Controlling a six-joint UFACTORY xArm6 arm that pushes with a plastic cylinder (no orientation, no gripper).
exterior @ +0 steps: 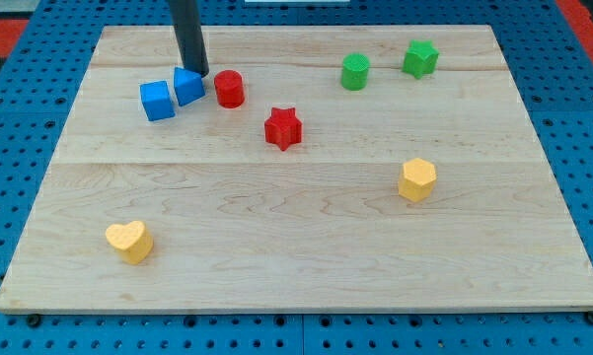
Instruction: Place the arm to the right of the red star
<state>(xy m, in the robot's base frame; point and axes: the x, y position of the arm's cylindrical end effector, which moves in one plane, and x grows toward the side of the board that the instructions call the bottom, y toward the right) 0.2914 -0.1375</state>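
Note:
The red star [284, 128] lies a little left of the board's middle, in the upper half. My tip [198, 75] is up and to the left of it, a fair way off. The tip stands right behind the blue triangular block [188, 87] and just left of the red cylinder [228, 89]. A blue cube [157, 101] sits beside the triangular block, on its left.
A green cylinder [355, 72] and a green star [420, 58] sit at the upper right. A yellow hexagonal block [416, 179] lies at the right middle. A yellow heart [129, 241] lies at the lower left. The wooden board [296, 266] rests on a blue pegboard.

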